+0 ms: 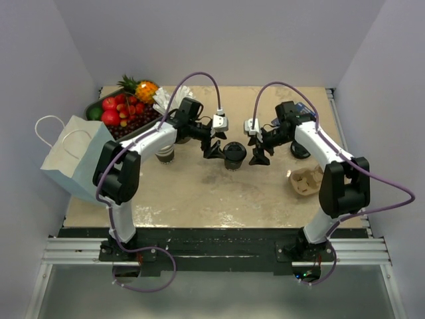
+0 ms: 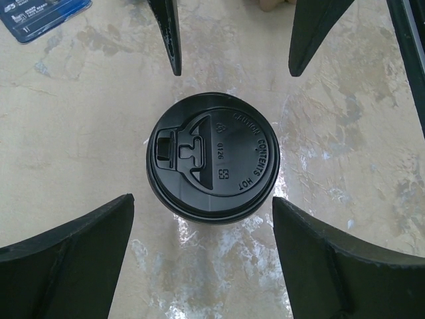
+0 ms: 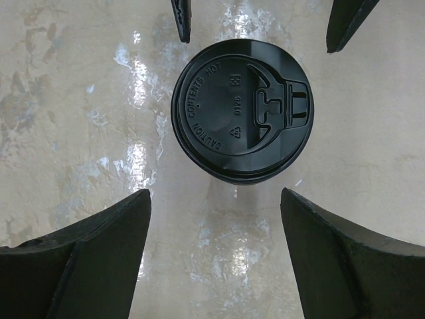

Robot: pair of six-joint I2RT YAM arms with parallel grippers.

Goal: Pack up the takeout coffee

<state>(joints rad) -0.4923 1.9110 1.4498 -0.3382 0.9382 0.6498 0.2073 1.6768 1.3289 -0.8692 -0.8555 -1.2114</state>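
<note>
Standing upright mid-table with its black lid point(image 2: 212, 157) pressed on, the takeout coffee point(image 1: 234, 154) is sitting between the left gripper point(image 1: 214, 150) and the right gripper point(image 1: 259, 155), probably so that either arm can take it by the sides. Both pairs of jaws are hanging wide apart, holding nothing and touching nothing, and the cup is sitting clear of every finger.

We see a table point(image 1: 212, 196) with a mottled beige top. At the middle of the overhead view the takeout coffee point(image 1: 234, 154) stands upright on it, lid on. A dark tray point(image 1: 101, 100) of fruit sits in the upper left, and a pale paper bag point(image 1: 73, 156) stands at the left edge. A cardboard cup carrier point(image 1: 307, 181) lies at the right. A blue packet point(image 2: 40, 16) lies flat in the upper left of the left wrist view.
</note>
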